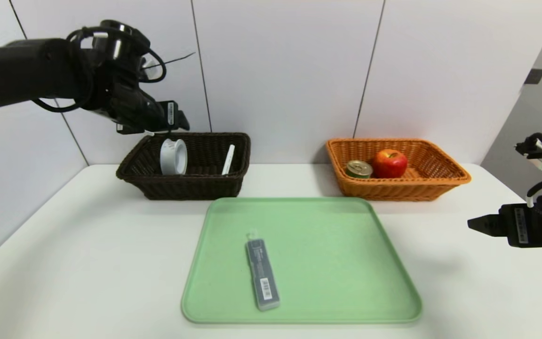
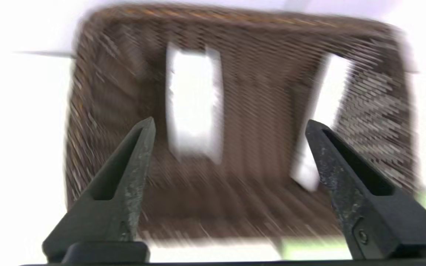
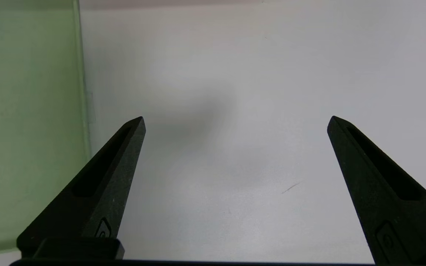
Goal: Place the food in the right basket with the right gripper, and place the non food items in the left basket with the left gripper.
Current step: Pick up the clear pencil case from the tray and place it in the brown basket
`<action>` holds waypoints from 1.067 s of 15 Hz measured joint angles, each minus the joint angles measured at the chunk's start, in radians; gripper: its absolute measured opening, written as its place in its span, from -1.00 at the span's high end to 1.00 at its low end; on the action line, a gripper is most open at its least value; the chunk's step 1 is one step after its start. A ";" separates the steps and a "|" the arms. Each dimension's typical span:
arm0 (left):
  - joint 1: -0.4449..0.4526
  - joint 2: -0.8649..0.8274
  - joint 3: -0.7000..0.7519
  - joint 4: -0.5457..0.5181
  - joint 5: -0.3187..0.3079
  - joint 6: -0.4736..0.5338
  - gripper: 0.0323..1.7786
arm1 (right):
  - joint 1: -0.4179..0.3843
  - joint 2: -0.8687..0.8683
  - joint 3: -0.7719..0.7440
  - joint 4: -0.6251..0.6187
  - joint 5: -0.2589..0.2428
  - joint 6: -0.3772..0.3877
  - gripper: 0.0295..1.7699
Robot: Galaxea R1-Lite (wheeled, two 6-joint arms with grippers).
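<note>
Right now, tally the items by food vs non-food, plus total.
Food: 2, apple and tin, both in the orange basket
Non-food: 3, tape roll and pen in the dark basket, grey case on the green tray
Total: 5

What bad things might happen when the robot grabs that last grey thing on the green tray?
The grey case lies flat and slim on the green tray, so the open left gripper may slip off or push it along. The tape roll stands on edge in the dark basket; a dropped case might topple it.
</note>
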 joint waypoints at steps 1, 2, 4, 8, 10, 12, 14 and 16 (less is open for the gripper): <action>-0.045 -0.041 0.001 0.054 0.020 -0.043 -0.67 | 0.000 0.005 0.000 0.000 0.000 0.001 -0.92; -0.098 -0.081 0.001 0.114 0.037 -0.097 -0.70 | 0.000 0.010 -0.001 0.000 0.000 0.001 -0.92; -0.206 -0.140 0.001 0.215 0.059 -0.196 -0.75 | 0.000 0.021 0.000 -0.037 0.000 0.001 -0.92; -0.430 -0.196 0.002 0.371 0.069 -0.448 -0.82 | -0.001 0.035 0.016 -0.071 -0.001 0.005 -0.92; -0.499 -0.189 0.003 0.415 0.069 -0.560 -0.84 | -0.001 0.036 0.021 -0.074 -0.002 0.007 -0.92; -0.532 -0.169 0.003 0.434 0.069 -0.595 -0.86 | -0.001 0.037 0.024 -0.076 0.001 0.013 -0.92; -0.554 -0.143 0.003 0.457 0.070 -0.602 -0.87 | -0.001 0.037 0.035 -0.093 0.003 0.015 -0.92; -0.577 -0.113 0.003 0.480 0.069 -0.606 -0.88 | -0.001 0.037 0.064 -0.141 0.003 0.041 -0.92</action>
